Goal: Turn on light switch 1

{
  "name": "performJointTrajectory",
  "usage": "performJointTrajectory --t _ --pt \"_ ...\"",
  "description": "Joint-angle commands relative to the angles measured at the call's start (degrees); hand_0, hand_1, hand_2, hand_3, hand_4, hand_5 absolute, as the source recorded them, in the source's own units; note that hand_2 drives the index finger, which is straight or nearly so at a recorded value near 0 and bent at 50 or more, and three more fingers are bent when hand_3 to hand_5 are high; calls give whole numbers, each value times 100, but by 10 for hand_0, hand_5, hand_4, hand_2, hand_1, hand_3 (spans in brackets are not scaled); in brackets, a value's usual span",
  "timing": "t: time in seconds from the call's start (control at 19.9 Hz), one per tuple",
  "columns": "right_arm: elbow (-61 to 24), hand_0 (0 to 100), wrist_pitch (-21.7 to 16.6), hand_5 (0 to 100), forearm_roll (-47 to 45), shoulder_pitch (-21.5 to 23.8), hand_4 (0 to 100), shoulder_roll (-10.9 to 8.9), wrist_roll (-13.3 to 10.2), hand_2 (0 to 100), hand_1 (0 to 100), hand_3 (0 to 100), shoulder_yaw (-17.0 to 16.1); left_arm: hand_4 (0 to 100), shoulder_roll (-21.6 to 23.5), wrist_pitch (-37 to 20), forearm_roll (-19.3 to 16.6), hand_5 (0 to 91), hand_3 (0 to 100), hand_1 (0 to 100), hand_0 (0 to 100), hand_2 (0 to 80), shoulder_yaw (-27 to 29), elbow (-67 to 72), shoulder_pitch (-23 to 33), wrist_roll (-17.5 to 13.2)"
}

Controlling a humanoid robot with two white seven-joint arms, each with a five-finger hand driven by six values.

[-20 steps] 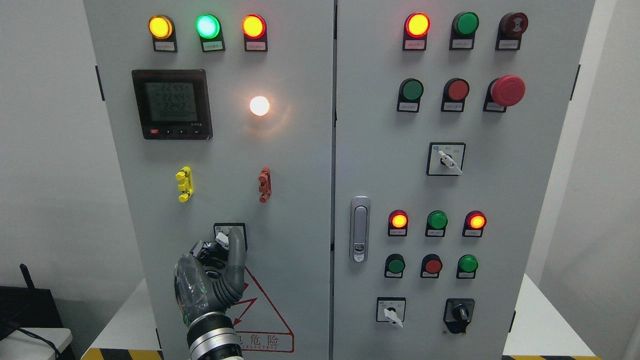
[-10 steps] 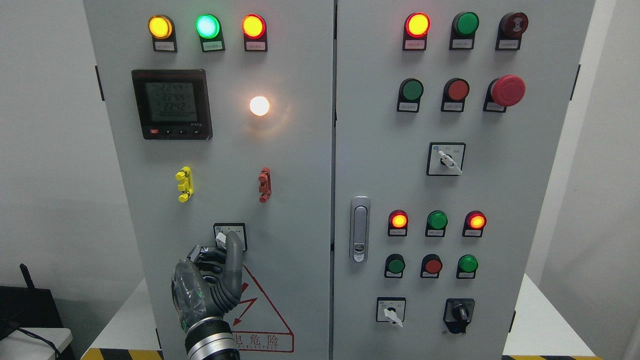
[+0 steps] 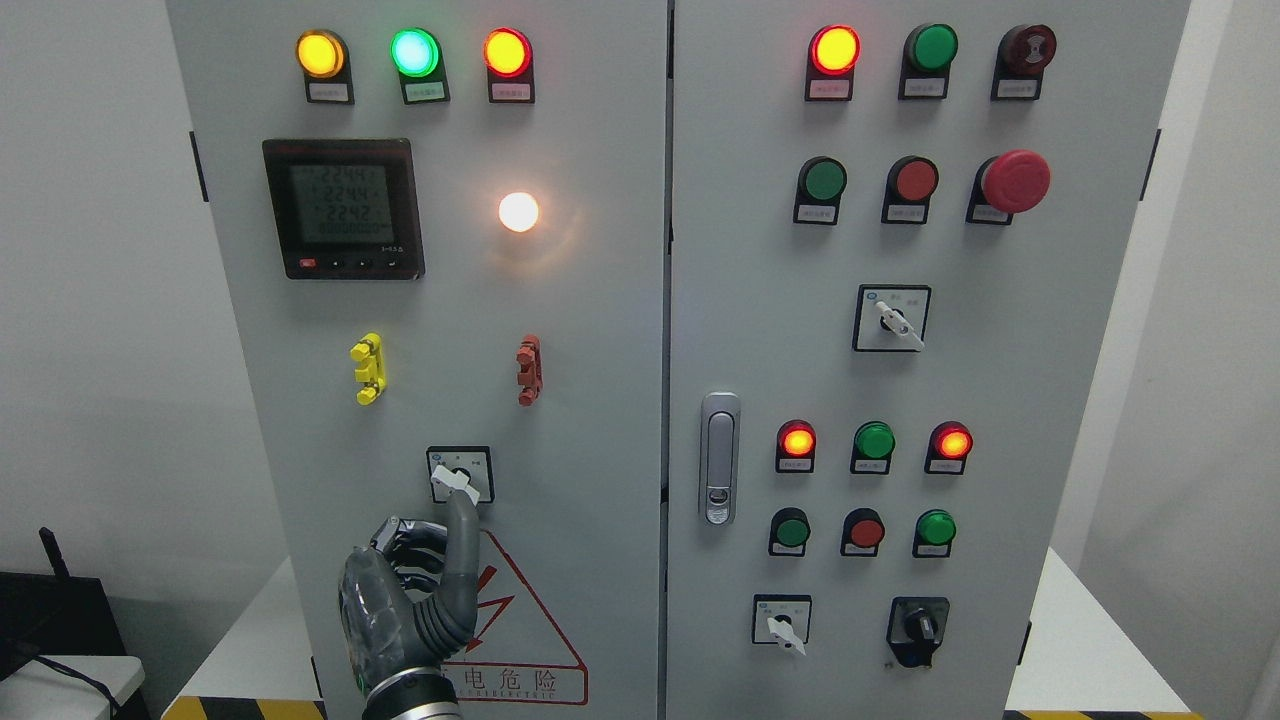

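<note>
Your left hand (image 3: 405,600) comes up from the bottom edge at the lower left, in front of the left door of the grey cabinet (image 3: 590,330). Its index finger (image 3: 462,545) is stretched straight up, while the other fingers are curled together into the palm, clamped on nothing. The fingertip sits just under the light switch (image 3: 459,476), touching or very nearly touching the lower end of its white lever; you cannot tell which from here.

The switch sits low on the left door, below the yellow clip (image 3: 368,368) and the red clip (image 3: 529,369), and just above the red warning triangle (image 3: 515,625). Its white lever lies tilted, long axis running from upper left to lower right, with the right end pointing down toward the fingertip.

On the same door you see a white lamp (image 3: 518,211) glowing beside the digital meter (image 3: 343,208), and above them a row of lit yellow, green and red indicators. The right door carries more lamps, push buttons, a red mushroom button (image 3: 1015,180), three further rotary switches and a door latch (image 3: 720,457). Your right hand is out of view.
</note>
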Motion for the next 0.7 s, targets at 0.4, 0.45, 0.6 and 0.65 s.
performJointTrajectory --t 0.4,0.45,0.6,0.65 --pt "4 120 -1 0 -97 0 0 0 -2 0 389 0 0 567 411 -4052 544 118 601 333 0 453 2605 716 2858 -2230" --pt "4 120 -1 0 -105 0 0 0 7 0 389 0 0 523 489 -4369 650 111 548 326 0 400 2895 953 3095 -2407" --pt "-4 120 -1 0 -105 0 0 0 7 0 389 0 0 429 578 -5178 1036 102 417 264 0 245 3871 1883 3501 -3065" --pt "-4 120 -1 0 -105 0 0 0 -2 0 389 0 0 405 578 -5503 1160 99 383 244 0 210 4204 2383 3545 -3224"
